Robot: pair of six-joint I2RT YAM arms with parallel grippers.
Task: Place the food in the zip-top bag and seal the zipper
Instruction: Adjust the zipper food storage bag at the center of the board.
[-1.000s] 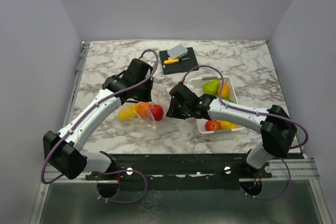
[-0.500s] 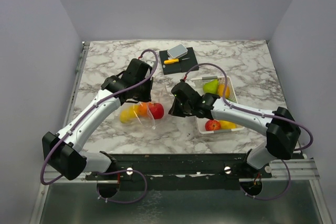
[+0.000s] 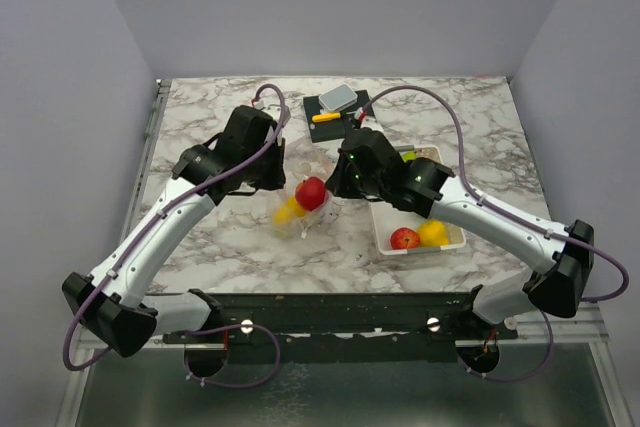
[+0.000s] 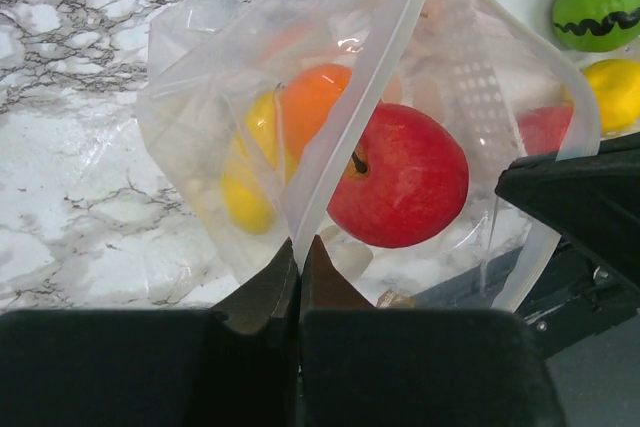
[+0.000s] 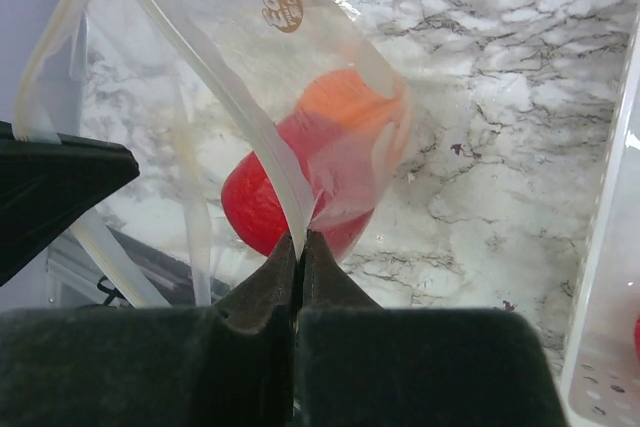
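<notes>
Here the left claw (image 4: 299, 250) is clamped tight on the pale zipper (image 4: 385, 47) of the zip-top bag (image 4: 190, 117). The bag hangs between both claws over the marble tabletop (image 3: 200, 117), holding a yellow fruit (image 4: 245, 172), an orange fruit (image 4: 312, 97) and a red apple (image 4: 400, 175). The right claw (image 5: 299, 242) pinches the opposite lip. Farther right, the white basket (image 3: 420, 250) holds other food (image 3: 405, 238).

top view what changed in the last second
The left arm and right arm, jaws shut on the zipper edge, lifted the zip-top bag off the table, rightward and away; the fruit hangs inside. Basket and knife stayed put.
</notes>
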